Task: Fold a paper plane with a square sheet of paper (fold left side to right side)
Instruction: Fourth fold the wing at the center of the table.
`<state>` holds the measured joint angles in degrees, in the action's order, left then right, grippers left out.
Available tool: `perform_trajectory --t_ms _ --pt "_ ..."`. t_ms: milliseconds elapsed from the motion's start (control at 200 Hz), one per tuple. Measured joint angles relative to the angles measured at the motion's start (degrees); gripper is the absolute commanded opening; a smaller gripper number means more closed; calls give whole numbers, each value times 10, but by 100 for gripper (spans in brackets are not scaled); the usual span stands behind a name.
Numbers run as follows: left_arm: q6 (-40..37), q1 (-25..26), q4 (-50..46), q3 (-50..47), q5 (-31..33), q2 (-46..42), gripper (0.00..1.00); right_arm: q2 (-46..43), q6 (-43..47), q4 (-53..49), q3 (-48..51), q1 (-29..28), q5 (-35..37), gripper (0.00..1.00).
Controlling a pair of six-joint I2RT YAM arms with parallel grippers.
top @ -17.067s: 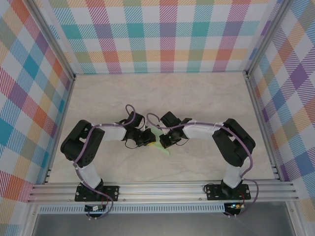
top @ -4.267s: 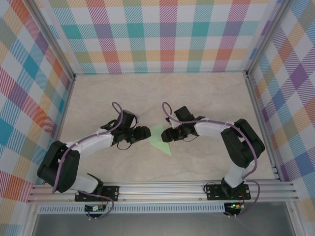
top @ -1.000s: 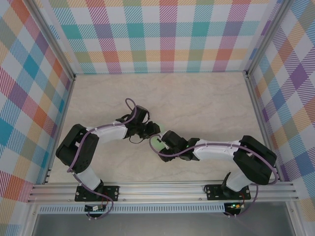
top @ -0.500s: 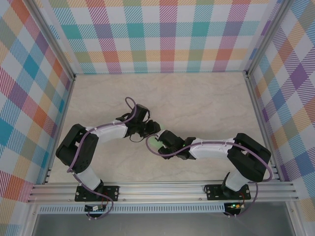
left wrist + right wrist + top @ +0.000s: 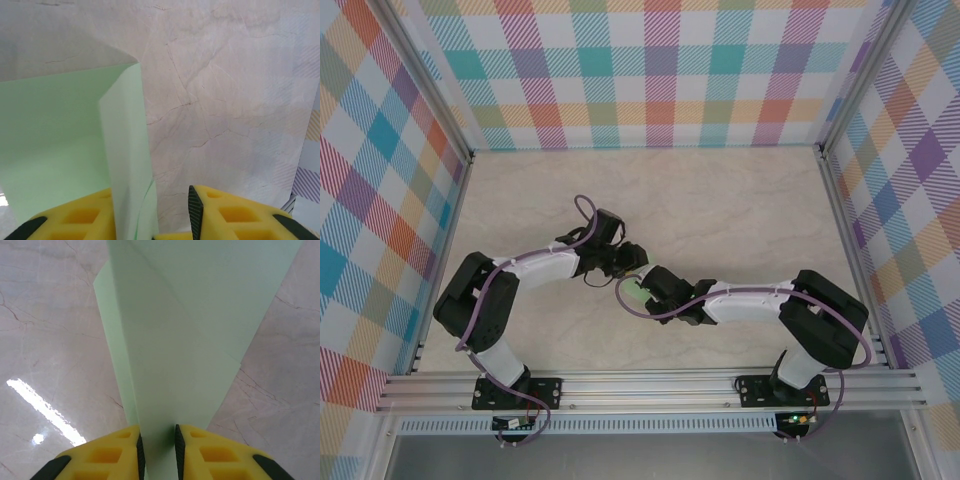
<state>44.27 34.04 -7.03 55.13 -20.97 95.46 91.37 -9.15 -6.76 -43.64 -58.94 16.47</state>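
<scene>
Standing by a pale marbled desk (image 5: 740,200) walled in bright plaid panels (image 5: 660,70), I see the sheet of paper (image 5: 170,340) near its middle, pale green, creased, with flaps lifted. The right tool (image 5: 156,442) is closing around a folded strip. The left tool (image 5: 155,200) is spread, with one flap beside its finger.

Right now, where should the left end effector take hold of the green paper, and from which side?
Pinch the upright flap of the paper, closing across its two faces from the near end, where it rises between the left end effector's open fingers. The rest lies outside those fingers.
</scene>
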Motion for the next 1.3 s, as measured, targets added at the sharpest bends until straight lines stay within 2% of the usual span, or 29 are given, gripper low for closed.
perform_trajectory --t_ms 170,540,780,860,1070,1300 --pt "-6 -5 -19 -1 7 -22 51 11 -10 -1 0 0 -3 15" --pt "-14 -45 -38 -39 12 -74 58 16 -26 1 0 0 -9 13" --pt "-26 -64 -64 -68 24 -146 63 14 -26 -17 -12 20 -54 12" --pt "-28 -67 -64 -82 26 -164 59 10 -26 -26 -17 32 -81 12" --pt "-20 -68 -42 -138 10 -172 42 7 -27 -45 -32 73 -162 12" --pt "-9 -53 16 -151 -14 -139 38 7 -41 -48 -33 110 -237 11"
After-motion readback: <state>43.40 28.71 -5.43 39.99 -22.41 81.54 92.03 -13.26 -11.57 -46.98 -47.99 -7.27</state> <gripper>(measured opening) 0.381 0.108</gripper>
